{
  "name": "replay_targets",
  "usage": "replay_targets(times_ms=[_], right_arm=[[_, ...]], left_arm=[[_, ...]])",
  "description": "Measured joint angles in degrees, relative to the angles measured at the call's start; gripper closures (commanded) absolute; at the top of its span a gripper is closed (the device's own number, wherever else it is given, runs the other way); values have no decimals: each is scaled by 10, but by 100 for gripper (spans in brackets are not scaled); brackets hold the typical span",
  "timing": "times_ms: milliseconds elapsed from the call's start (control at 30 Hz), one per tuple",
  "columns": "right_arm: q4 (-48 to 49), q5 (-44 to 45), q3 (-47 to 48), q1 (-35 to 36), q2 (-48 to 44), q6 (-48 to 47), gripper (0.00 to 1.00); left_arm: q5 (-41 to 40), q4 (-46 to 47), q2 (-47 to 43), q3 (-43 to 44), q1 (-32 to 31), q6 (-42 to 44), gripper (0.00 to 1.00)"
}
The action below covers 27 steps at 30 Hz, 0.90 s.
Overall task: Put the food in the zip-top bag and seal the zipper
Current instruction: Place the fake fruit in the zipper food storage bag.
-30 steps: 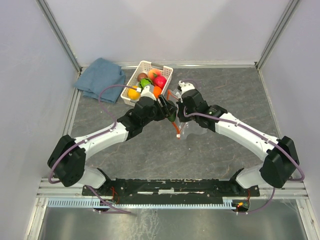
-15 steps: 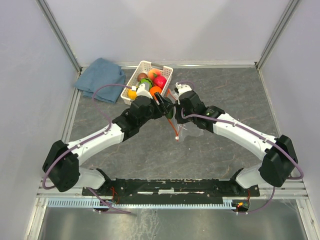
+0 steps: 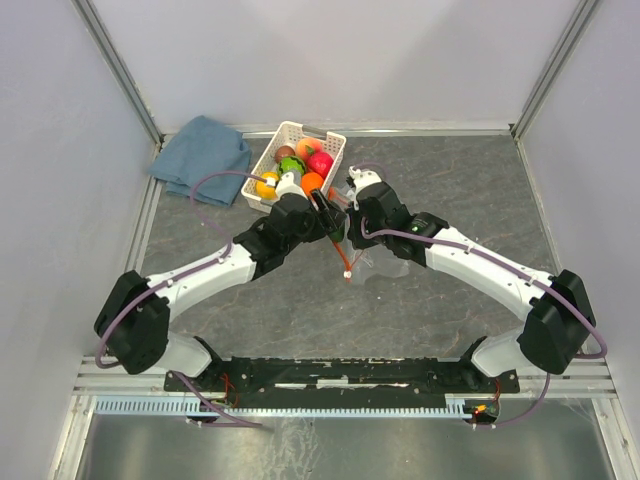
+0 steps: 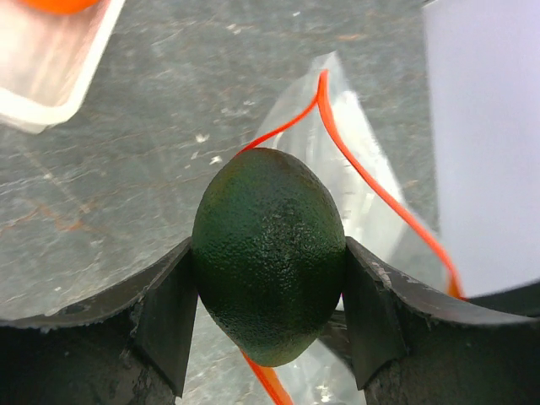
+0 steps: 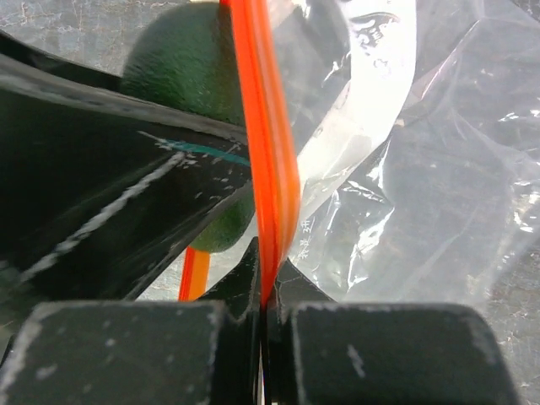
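My left gripper point(image 4: 268, 263) is shut on a dark green, pebbly food piece point(image 4: 268, 211), held over the mouth of the clear zip-top bag point(image 4: 354, 181). The orange-red zipper point(image 4: 371, 181) loops around behind the piece. My right gripper point(image 5: 267, 278) is shut on one side of the zipper point(image 5: 263, 126), lifting the bag point(image 5: 422, 211) off the table; the green piece point(image 5: 181, 67) shows beyond the strip. From above, both grippers meet at mid-table point(image 3: 340, 222), and the bag point(image 3: 378, 262) hangs below them. More food, including an orange piece point(image 3: 313, 181), lies in the white basket point(image 3: 290, 131).
The white slotted basket stands just behind the left gripper, its corner close point(image 4: 51, 80). A blue folded cloth point(image 3: 200, 155) lies at the back left. Metal frame posts and grey walls enclose the table on three sides.
The left arm swung slightly toward the basket and came back, still holding the green piece. The right gripper drifted a little left, carrying the bag's mouth with it.
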Motion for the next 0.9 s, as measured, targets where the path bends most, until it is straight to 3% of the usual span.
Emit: replay_targets(times_ms=[567, 900], right_arm=[[3, -9, 0, 0, 0, -1, 98], [-54, 63, 28, 10, 0, 0, 98]], left_arm=[[-125, -129, 54, 70, -18, 73, 67], [-186, -182, 82, 97, -33, 112, 66]])
